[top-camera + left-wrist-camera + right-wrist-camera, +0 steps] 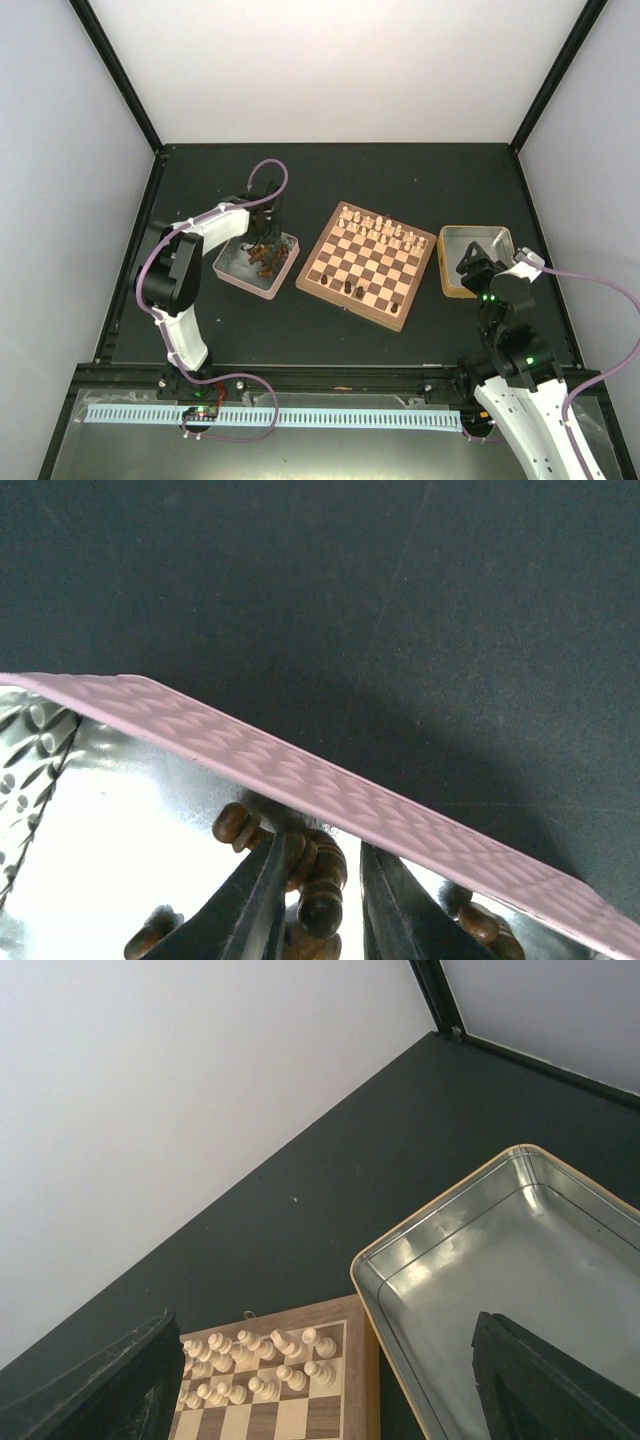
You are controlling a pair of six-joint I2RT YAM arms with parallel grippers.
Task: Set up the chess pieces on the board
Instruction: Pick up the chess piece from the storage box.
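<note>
The board (385, 310) lies mid-table, with cream chessmen (380, 228) along its far side and four dark chess pieces (353, 290) near its front edge. Several more dark pieces (264, 262) lie in a pink-rimmed metal tray (228, 270). My left gripper (262, 243) is down inside this tray. In the left wrist view the left gripper (325, 880) stands open, narrowly straddling a dark piece (322, 905) that touches the left finger (255, 900), with a gap to the right one. My right gripper (470, 262) is wide open and empty, above a yellow-rimmed tray (498, 234).
The yellow-rimmed tray (520, 1260) holds nothing, right of the board's rim (358, 1360). The pink tray's wall (330, 780) crosses just ahead of the left fingers. Black frame posts and white walls enclose the dark mat (400, 175).
</note>
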